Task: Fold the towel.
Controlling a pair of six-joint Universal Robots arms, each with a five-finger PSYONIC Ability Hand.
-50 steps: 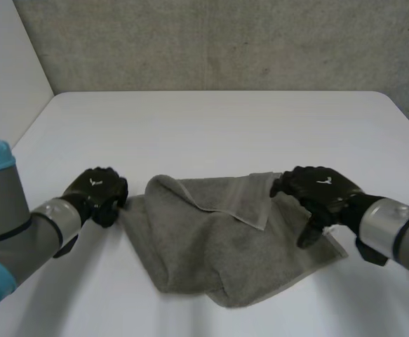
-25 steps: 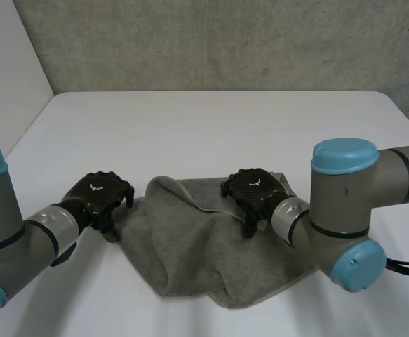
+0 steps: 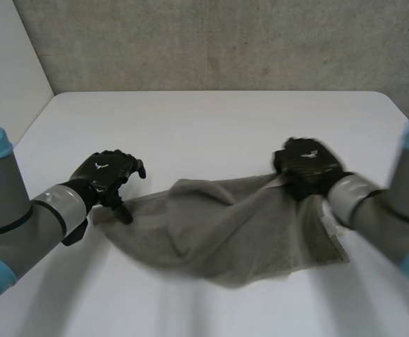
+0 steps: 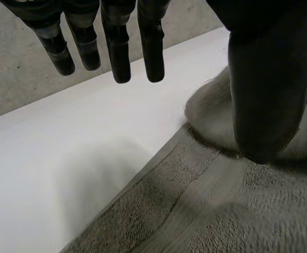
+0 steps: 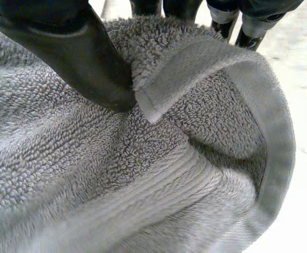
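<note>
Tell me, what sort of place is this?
Probably a robotics lab or test bench: a bare white table, a plain grey wall behind it, and two machine arms handling a grey towel.

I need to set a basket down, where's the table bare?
Bare: the far table between towel and wall, plus a strip at the near edge. Crowded: the middle, where the towel stretches from left hand to right hand.

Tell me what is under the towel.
White table shows round the towel; beneath it is covered. On top, left robot hand presses its thumb; right robot hand pinches an edge.
</note>
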